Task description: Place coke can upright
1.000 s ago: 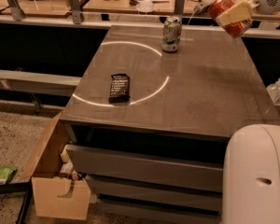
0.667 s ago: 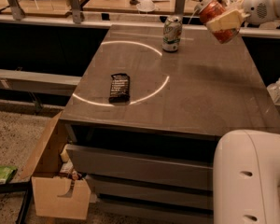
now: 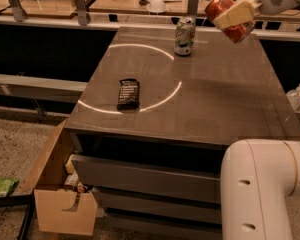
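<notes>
Coke can: tilted, held in the air over the far right part of the table.
Gripper: clenched across the can's body.
Risk: if let go while tilted, it would likely topple and roll off.
Neighbour: the green-and-white can stands near; a leftward swing could knock it.

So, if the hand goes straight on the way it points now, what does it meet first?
Probably the green can, left of and below the hand holding the coke can; depth is unclear.
</notes>
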